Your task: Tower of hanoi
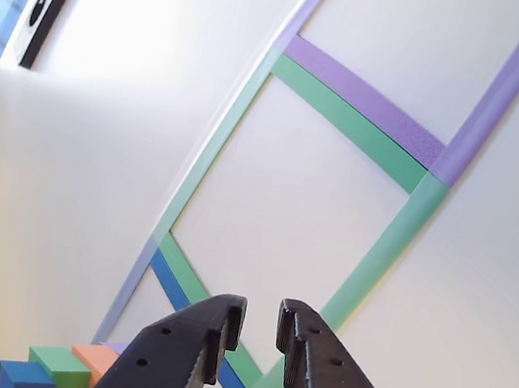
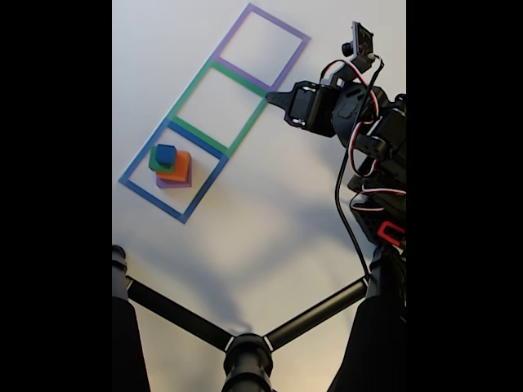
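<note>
Now the hand hangs above the white worktop with its two fingers slightly apart and nothing between them. Well away from the hand, the tower of hanoi stands stacked inside the blue tape square, with the blue cube on top.

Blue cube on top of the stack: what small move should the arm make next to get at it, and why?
Probably swing the pincer toward the blue-taped square and stop above the blue cube. In the fixed view the cube tops the stack over the green block, orange block and purple block, so it must go first. The pincer hangs beside the green-taped square, nothing between its fingers.
</note>
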Controlling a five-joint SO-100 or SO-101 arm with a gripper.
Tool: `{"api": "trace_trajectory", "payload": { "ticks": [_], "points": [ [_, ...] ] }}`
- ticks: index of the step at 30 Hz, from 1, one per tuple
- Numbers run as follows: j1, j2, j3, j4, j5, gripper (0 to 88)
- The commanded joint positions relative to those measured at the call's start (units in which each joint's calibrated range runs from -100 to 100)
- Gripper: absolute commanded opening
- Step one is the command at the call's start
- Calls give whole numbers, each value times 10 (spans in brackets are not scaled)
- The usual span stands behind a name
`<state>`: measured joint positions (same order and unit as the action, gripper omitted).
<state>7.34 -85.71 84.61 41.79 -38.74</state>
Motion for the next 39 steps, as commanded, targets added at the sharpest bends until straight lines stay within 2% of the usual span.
{"api": "trace_trajectory", "payload": {
  "ticks": [1, 4, 7, 13, 17, 21, 23, 28, 31, 34, 39],
  "points": [
    [9, -26, 8, -5, -69, 0],
    [9, -32, 12, 7, -140, 1],
    [6, -50, 39, 8, -265, 1],
    [15, -72, 83, 3, -298, 1],
    [18, -78, 108, -5, -346, 1],
    [18, -88, 150, -27, -421, 26],
    [18, -93, 153, -6, -455, 51],
    [21, -109, 154, 54, -478, 56],
    [18, -119, 154, 78, -545, 1],
    [10, -132, 154, 93, -605, 1],
    [1, -143, 154, 108, -613, 0]
  ]
}}
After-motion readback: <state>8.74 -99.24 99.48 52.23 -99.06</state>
